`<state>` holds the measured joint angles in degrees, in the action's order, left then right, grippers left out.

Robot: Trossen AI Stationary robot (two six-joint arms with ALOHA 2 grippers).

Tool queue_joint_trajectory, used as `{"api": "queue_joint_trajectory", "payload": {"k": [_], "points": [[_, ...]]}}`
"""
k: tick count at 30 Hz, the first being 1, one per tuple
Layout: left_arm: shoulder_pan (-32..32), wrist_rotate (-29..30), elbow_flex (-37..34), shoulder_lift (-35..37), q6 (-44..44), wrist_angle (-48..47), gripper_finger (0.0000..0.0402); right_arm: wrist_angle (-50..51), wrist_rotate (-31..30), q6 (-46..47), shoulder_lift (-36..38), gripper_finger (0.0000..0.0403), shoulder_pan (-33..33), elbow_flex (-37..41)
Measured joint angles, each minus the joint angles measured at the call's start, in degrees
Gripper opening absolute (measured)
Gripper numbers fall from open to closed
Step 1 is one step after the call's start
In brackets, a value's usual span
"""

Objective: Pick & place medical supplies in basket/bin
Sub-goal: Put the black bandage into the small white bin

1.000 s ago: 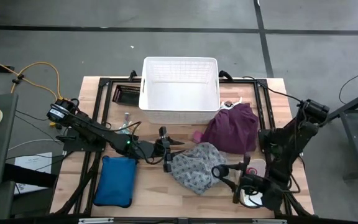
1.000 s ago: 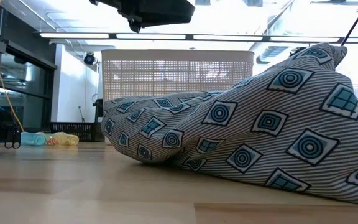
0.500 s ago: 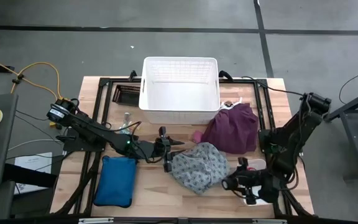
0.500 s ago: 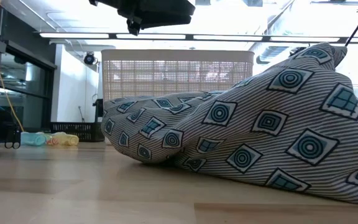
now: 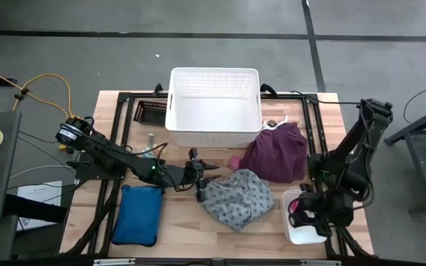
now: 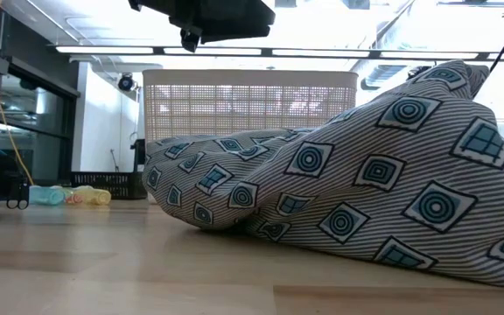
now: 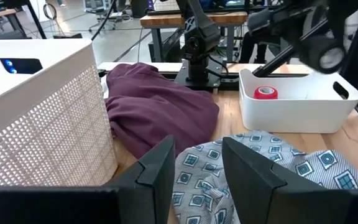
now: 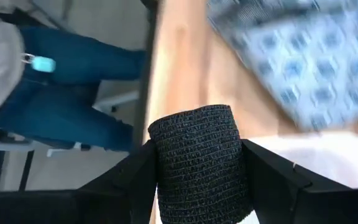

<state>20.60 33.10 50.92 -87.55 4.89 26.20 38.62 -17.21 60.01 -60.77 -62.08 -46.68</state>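
The grey patterned cloth [image 5: 235,198] lies bunched on the table's near middle, with the purple cloth [image 5: 276,151] beyond it beside the white basket [image 5: 214,80]. A pink tape roll [image 7: 266,92] sits inside the small white bin [image 5: 293,230] at the near right. My right gripper [image 5: 305,209] hovers over that bin, shut on a small black textured roll [image 8: 201,158]. My left gripper [image 5: 198,181] is partly open and raised at the grey cloth's left edge [image 7: 197,168], touching nothing. A small clear bottle [image 5: 151,140] stands left of the basket. My right gripper pinches the black roll [image 8: 201,158] between its two fingers [image 8: 135,180], which press its two opposite sides. The roll is lifted clear, above the rim of the small white bin [image 8: 328,165].
A blue pouch [image 5: 139,214] lies at the near left. A dark tray [image 5: 152,112] sits left of the basket, with pastel rolls [image 6: 68,197] near it. Black frame rails cross the table. A person in jeans [image 8: 73,93] stands just off the table's edge.
My right gripper has moved from beside the grey cloth's right edge toward the table's right, carrying the black roll over the small white bin. Its arm has swung and turned with it. The left arm and the cloths have stayed put.
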Motion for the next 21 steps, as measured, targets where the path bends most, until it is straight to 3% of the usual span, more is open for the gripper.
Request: {"api": "queue_joint_trajectory", "payload": {"k": [4, 11, 21], "points": [[-0.3, 0.0, 0.0, 0.0, -0.2, 0.0, 0.0128, 4.8, 0.8, 7.8, -1.7, 0.0201, -2.0, 0.0], [-0.3, 0.0, 0.0, 0.0, -0.3, 0.0, 0.0128, 4.3, 3.4, 18.5, -10.1, 0.0201, -4.1, 0.0], [-0.3, 0.0, 0.0, 0.0, -0.3, 0.0, 0.0128, 0.8, 9.9, 19.8, -21.4, 0.0201, -4.7, 0.0]]}}
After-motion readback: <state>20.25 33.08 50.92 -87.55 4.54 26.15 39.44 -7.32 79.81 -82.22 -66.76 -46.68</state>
